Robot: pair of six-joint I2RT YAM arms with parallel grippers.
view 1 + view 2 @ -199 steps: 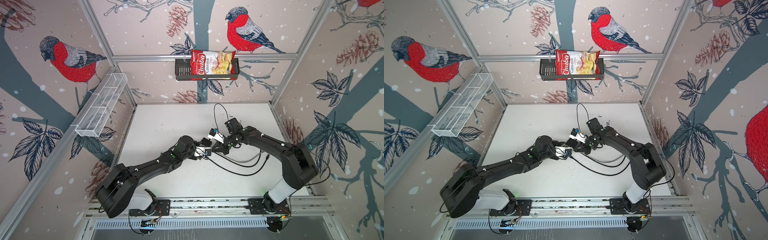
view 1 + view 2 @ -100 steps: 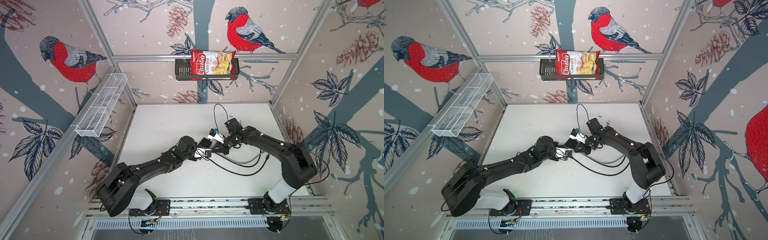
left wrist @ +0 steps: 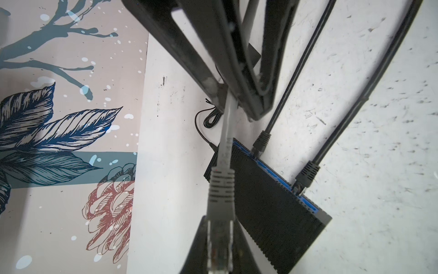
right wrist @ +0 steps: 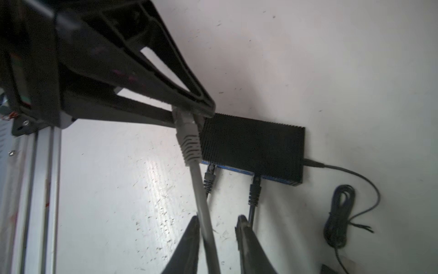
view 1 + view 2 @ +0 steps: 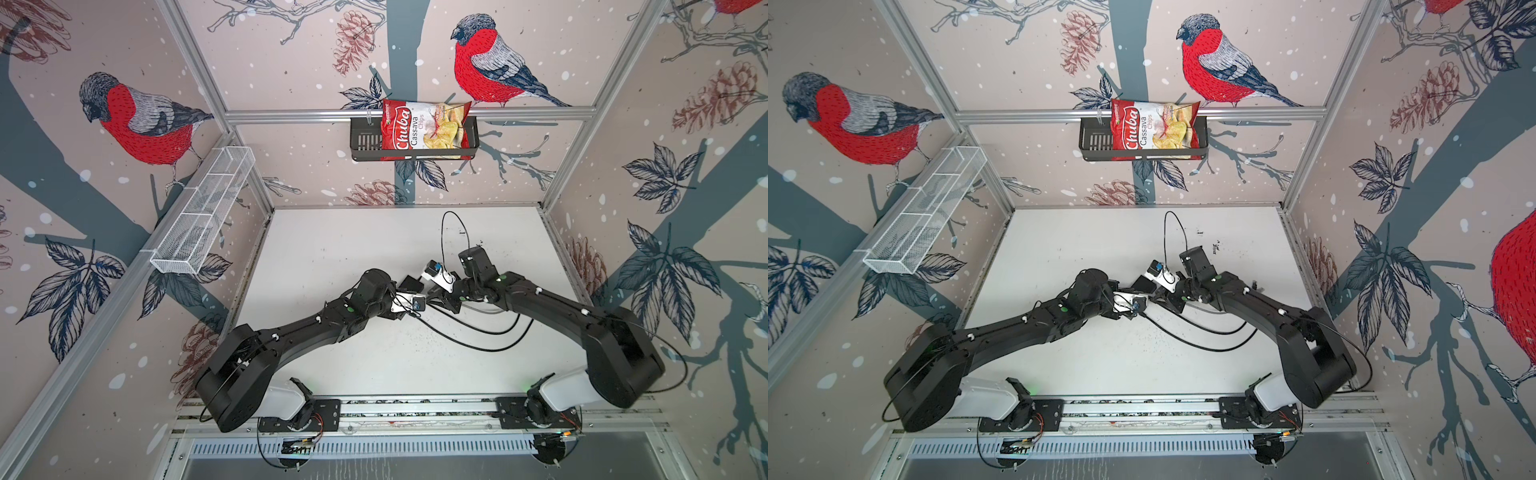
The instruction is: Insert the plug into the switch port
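In the left wrist view my left gripper [image 3: 220,223] is shut on the grey plug [image 3: 221,189], its clear tip between the pads. The plug hangs just above one end of the flat black switch [image 3: 267,208], near its blue port edge [image 3: 279,175]. The right wrist view shows the same plug [image 4: 188,140] over the switch [image 4: 253,144]. My right gripper [image 4: 218,218] is open, and the plug's grey cable [image 4: 201,201] runs between its fingers, against one of them. In both top views the two grippers meet mid-table and hide part of the switch.
Two black cables [image 3: 260,142] [image 3: 307,174] are plugged into the switch's blue edge and loop across the table [image 5: 478,332]. A thin power lead with a coiled bundle [image 4: 339,213] leaves its short end. A chips bag [image 5: 424,129] sits in a basket on the back wall.
My right gripper has let go of the grey cable and its jaws have parted. The left arm has shifted slightly, and both arms stay together mid-table.
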